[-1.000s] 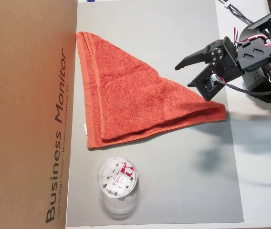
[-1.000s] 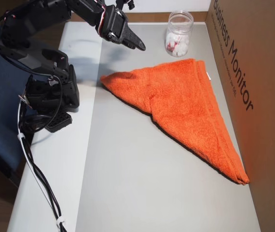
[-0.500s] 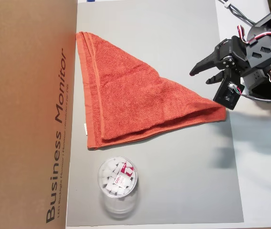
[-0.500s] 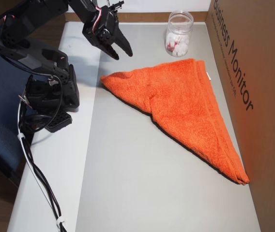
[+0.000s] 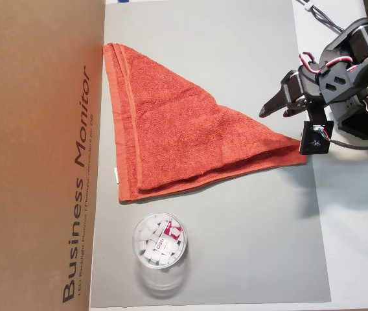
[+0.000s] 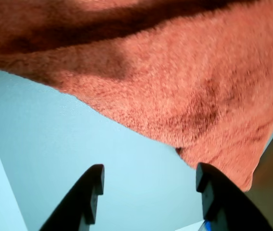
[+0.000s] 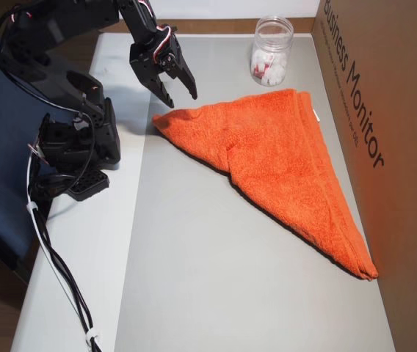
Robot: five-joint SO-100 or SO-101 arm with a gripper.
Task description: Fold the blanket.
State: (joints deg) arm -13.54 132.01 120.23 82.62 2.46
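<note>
In the wrist view the 2 black fingers (image 6: 89, 197) stand spread apart at the bottom edge, holding nothing, over bare grey mat (image 6: 55, 130). The gripper (image 7: 181, 97) hangs just above the pointed corner of the blanket (image 7: 282, 158), at upper left of an overhead view. The orange-red blanket lies folded into a triangle in mid-frame, its hemmed long side beside the brown cardboard box (image 5: 35, 149). A clear cup (image 5: 160, 249) of white pieces stands near that hem, apart from it.
</note>
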